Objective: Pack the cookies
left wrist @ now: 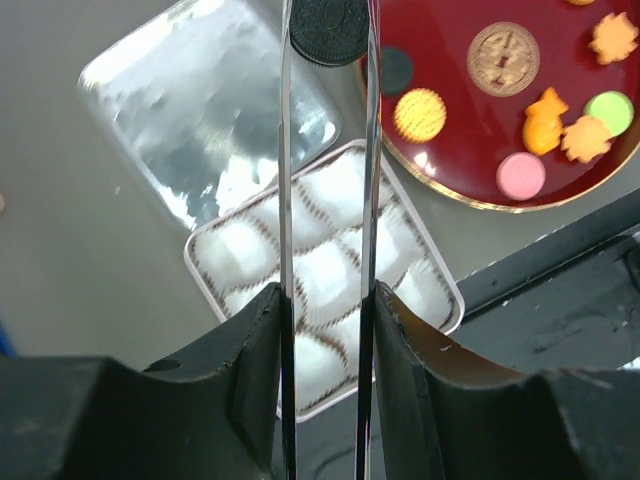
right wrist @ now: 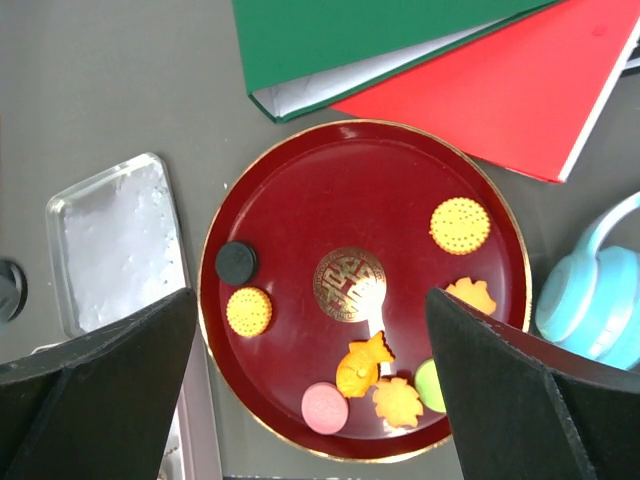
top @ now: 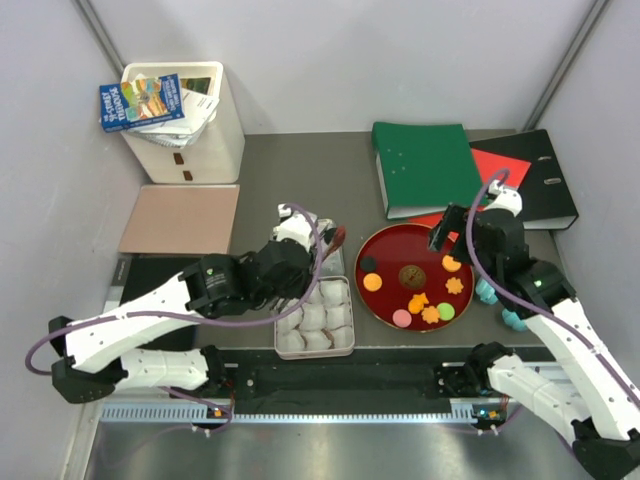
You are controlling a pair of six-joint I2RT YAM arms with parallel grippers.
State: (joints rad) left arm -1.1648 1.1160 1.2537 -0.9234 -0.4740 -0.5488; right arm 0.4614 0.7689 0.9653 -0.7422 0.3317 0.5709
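Note:
My left gripper [left wrist: 325, 295] [top: 308, 258] is shut on a pair of metal tongs [left wrist: 285, 200]. The tong tips pinch a black round cookie [left wrist: 328, 30] above the gap between the metal lid [left wrist: 200, 110] and the red plate [left wrist: 470, 150]. The tray of white paper cups [left wrist: 325, 265] [top: 315, 318] lies below the tongs. Several cookies lie on the red plate [right wrist: 300, 200]: black [right wrist: 236, 262], orange rounds [right wrist: 248, 311], pink [right wrist: 325, 407], green [right wrist: 430, 385]. My right gripper [right wrist: 310, 300] [top: 447, 235] is open and empty above the plate.
Turquoise headphones [top: 495, 300] lie right of the plate. A green binder [top: 425, 165], a red folder and a black binder [top: 545, 180] lie behind it. A white bin [top: 190, 120] with booklets stands at the back left, with a brown mat [top: 180, 218] in front.

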